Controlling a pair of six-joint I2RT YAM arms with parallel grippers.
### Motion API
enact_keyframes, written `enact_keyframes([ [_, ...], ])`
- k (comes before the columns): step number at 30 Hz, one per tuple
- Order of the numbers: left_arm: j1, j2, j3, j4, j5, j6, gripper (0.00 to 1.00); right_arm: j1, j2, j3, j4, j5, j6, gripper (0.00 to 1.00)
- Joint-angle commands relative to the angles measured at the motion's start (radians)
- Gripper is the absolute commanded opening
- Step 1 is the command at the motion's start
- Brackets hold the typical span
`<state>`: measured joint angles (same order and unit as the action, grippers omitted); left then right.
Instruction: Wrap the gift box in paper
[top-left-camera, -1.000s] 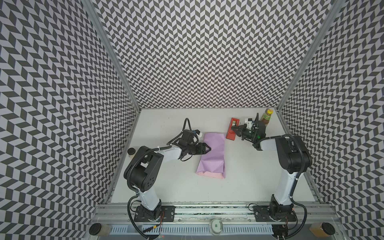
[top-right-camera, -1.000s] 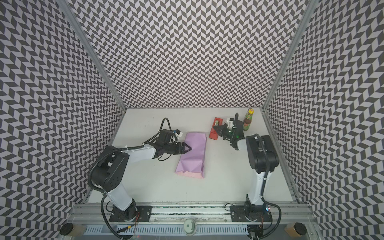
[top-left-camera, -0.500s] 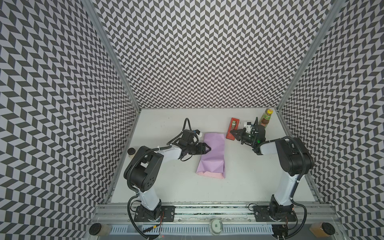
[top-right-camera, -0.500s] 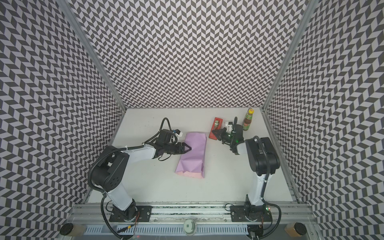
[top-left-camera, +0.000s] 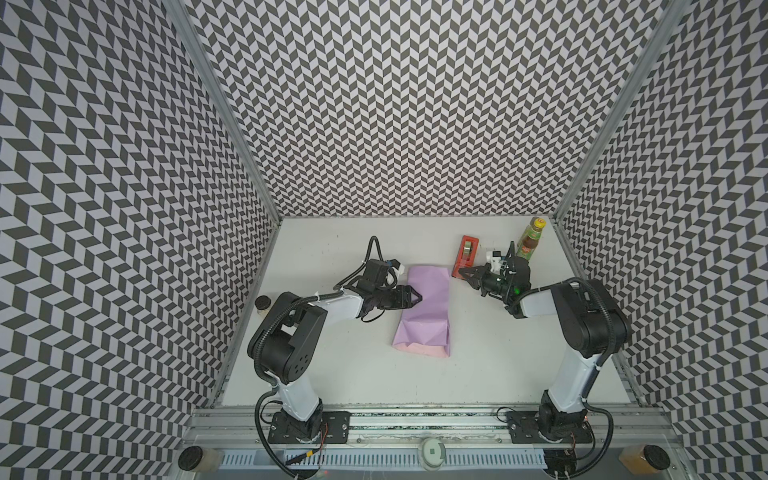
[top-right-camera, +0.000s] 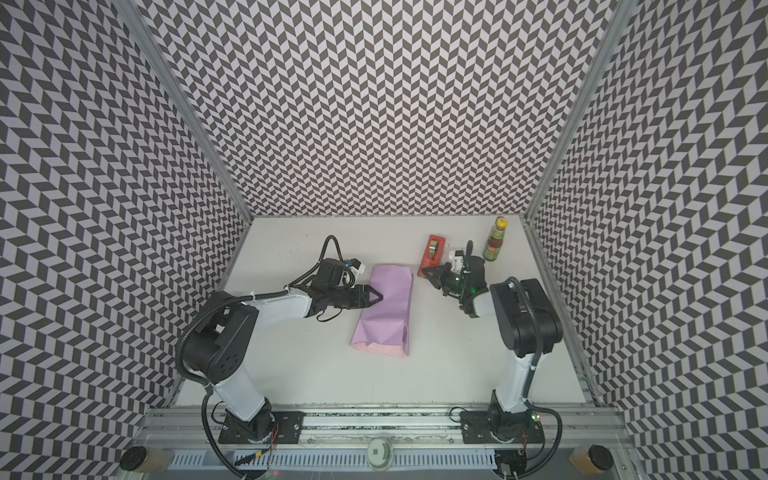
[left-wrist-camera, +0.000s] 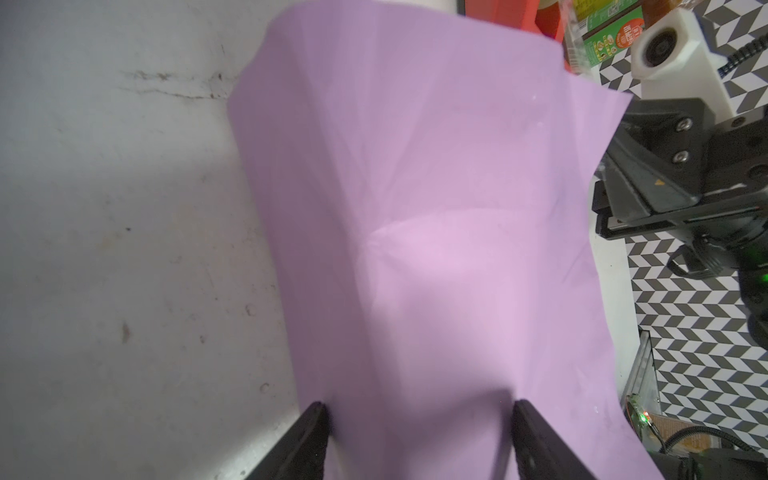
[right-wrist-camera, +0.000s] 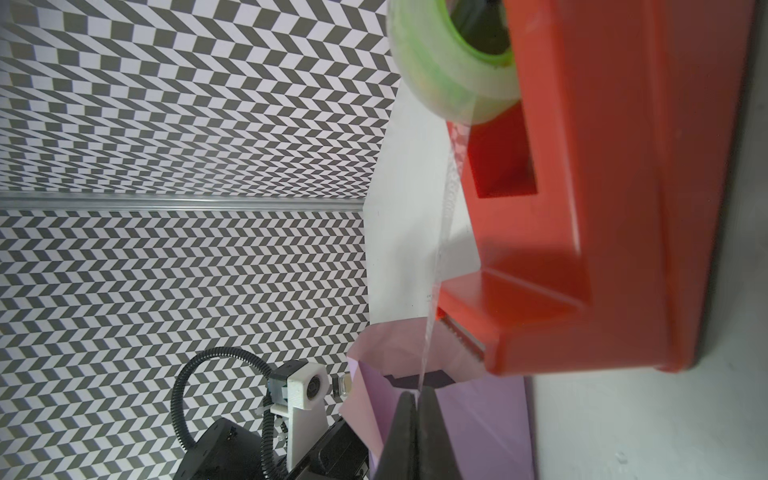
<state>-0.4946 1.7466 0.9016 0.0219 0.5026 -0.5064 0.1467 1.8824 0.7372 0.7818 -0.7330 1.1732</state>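
Right gripper clenched on the tape strip drawn from the red tape dispenser; left gripper jaws spread, straddling the folded lilac paper.

Robot lab cell, chevron-patterned walls, white tabletop, aluminium mounting rail

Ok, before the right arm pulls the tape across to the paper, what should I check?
1. Right gripper shut on the tape strip: ok.
2. Tape strip unbroken back to the roll: ok.
3. Tape strip cut from the red dispenser: not ok.
4. Paper folded over the gift box, lilac side up: ok.
5. Left gripper jaws apart at the paper; pinning it down: cannot tell.
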Motion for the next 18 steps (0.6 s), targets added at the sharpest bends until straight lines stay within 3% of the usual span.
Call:
enact_keyframes([
  [1, -0.008, 0.074, -0.041, -0.176, -0.136, 0.031, 0.68, 0.025, -0.039, -0.024, 0.06, -0.04, -0.003, 0.0],
  [18, -0.01, 0.068, -0.041, -0.176, -0.139, 0.031, 0.67, 0.036, 0.005, -0.048, 0.041, -0.007, -0.052, 0.0],
])
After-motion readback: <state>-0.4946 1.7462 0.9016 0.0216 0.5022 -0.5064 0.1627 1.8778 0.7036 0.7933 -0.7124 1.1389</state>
